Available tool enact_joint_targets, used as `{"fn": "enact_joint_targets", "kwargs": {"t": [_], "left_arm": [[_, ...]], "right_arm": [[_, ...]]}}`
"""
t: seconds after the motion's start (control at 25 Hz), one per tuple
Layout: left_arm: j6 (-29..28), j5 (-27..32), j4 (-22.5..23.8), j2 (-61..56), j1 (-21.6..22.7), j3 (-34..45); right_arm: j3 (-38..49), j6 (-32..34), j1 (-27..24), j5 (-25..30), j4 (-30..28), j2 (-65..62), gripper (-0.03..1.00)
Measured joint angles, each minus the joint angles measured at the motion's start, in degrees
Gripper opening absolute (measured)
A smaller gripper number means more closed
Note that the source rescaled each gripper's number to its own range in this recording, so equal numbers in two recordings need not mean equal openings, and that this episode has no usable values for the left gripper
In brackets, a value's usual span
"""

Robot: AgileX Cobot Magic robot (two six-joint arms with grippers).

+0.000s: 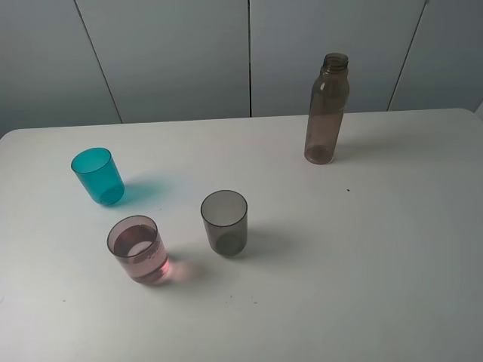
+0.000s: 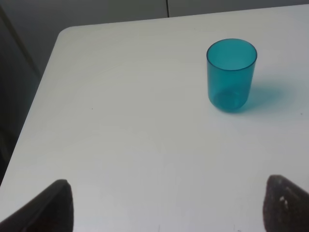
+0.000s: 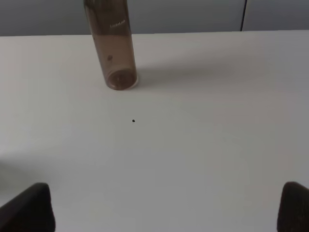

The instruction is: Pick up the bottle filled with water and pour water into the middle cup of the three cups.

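A white surface (image 1: 392, 249) carries a tall, slim, smoky-brown translucent plastic bottle (image 1: 327, 109) and three translucent plastic tumblers. The bottle stands upright toward the far right of the surface, well apart from the cups, its long axis vertical and its capless threaded neck pointing straight up. The right wrist view shows its lower body (image 3: 114, 46) standing free, with nothing touching it. On the left, the teal cup (image 1: 98, 175) sits farthest back, the pink tumbler (image 1: 138, 248) nearest the front, and the smoky grey cup (image 1: 225, 222) to the right of them; all three stand upright with mouths up. The pink cup already seems to hold some liquid, with a level line partway up its wall, so the pouring looks done and the bottle set back down, though this is only a judgement. Neither arm appears in the high view. The left gripper (image 2: 166, 208) shows only two dark fingertips, spread wide with bare surface between them, gripping nothing. The right gripper (image 3: 166, 208) likewise has its jaws fully parted and empty, facing the bottle from some way off.
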Motion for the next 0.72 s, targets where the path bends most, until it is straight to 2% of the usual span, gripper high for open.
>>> {"fn": "enact_joint_targets", "kwargs": {"t": [0.2, 0.56, 0.72], "left_arm": [[0.00, 0.00, 0.00, 0.00, 0.00, 0.00], [0.00, 0.00, 0.00, 0.00, 0.00, 0.00], [0.00, 0.00, 0.00, 0.00, 0.00, 0.00]], "right_arm": [[0.00, -1.05, -5.47, 0.00, -0.41, 0.00, 1.00], [0.00, -2.57, -6.06, 0.00, -0.41, -0.09, 1.00], [0.00, -2.77, -4.81, 0.00, -0.44, -0.09, 1.00]]}}
